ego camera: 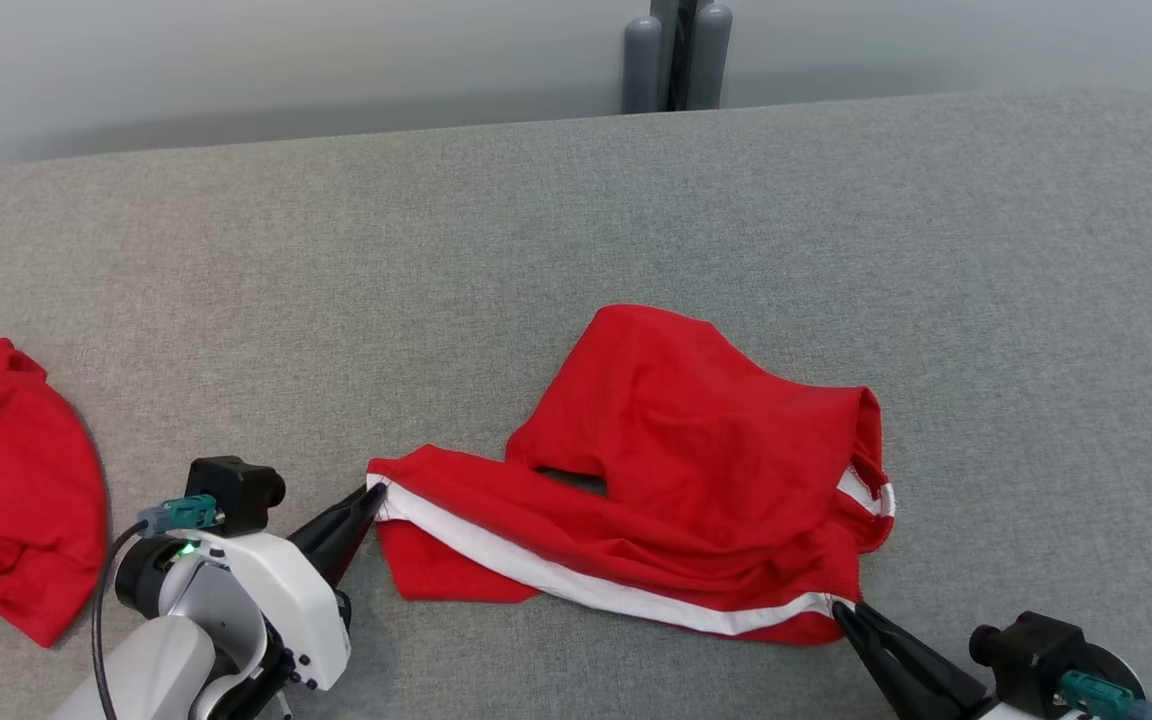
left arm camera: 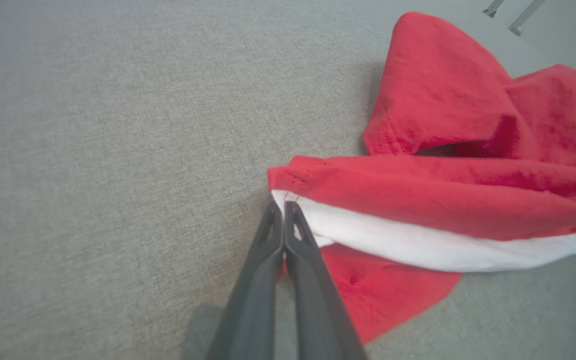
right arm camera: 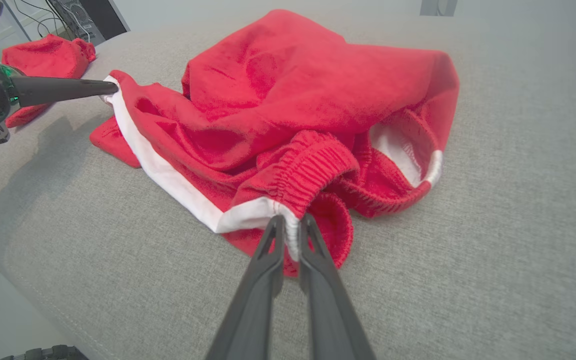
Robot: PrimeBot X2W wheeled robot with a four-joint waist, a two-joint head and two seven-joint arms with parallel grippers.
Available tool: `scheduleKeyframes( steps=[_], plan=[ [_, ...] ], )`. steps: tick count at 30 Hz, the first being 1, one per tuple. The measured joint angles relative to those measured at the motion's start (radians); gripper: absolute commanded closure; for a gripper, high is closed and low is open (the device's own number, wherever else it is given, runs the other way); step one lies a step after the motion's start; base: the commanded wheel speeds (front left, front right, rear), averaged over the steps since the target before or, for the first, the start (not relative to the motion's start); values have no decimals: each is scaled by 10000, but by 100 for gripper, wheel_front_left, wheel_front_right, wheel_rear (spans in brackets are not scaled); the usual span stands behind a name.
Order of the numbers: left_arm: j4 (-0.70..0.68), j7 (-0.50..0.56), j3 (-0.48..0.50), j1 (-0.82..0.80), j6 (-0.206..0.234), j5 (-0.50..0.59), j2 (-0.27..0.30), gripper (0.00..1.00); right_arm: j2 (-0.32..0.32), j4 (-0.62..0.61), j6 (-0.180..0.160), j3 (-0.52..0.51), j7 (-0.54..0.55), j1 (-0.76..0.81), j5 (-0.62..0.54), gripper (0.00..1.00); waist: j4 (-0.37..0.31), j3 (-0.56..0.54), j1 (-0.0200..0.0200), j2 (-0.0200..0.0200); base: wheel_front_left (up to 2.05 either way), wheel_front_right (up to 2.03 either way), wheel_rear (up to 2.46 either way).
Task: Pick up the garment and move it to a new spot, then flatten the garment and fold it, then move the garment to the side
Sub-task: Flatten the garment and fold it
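A pair of red shorts with a white side stripe (ego camera: 696,440) lies crumpled on the grey cushion, stripe edge toward me. My left gripper (ego camera: 372,493) is shut on the stripe's left corner; the left wrist view shows its fingertips (left arm camera: 283,209) pinching the white hem of the shorts (left arm camera: 443,200). At the stripe's other end, beside the elastic waistband, my right gripper (ego camera: 841,610) is shut on the shorts (right arm camera: 308,110), the white edge caught between its tips (right arm camera: 290,225). In the right wrist view the left gripper (right arm camera: 110,89) holds the far corner.
A second red garment (ego camera: 6,490) lies bunched at the cushion's left edge, also visible as a red heap (right arm camera: 43,55) in the right wrist view. The grey cushion (ego camera: 636,200) stretches wide behind the shorts. A grey post (ego camera: 676,55) stands behind its far edge.
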Motion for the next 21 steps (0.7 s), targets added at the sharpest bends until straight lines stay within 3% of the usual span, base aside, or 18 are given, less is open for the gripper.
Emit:
scheduleKeyframes(
  steps=[7, 14, 21],
  plan=[
    [-562, -510, 418, 32, 284, -94, 176, 100, -102, -610, 0, -238, -491, -169, 775, 100, -39, -177, 0, 0, 0, 0, 0],
    [-2656, -846, 1091, 283, 1269, -29, 754, 100, 226, -1277, 0, -769, -1139, -820, 2435, 100, 3, -538, 0, 0, 0, 0, 0],
    [-5053, -1051, 1946, 287, 2243, 65, 1208, 100, 564, -1515, 0, -1415, -1622, -2043, 2934, 100, 227, -880, 0, 0, 0, 0, 0]
  ],
)
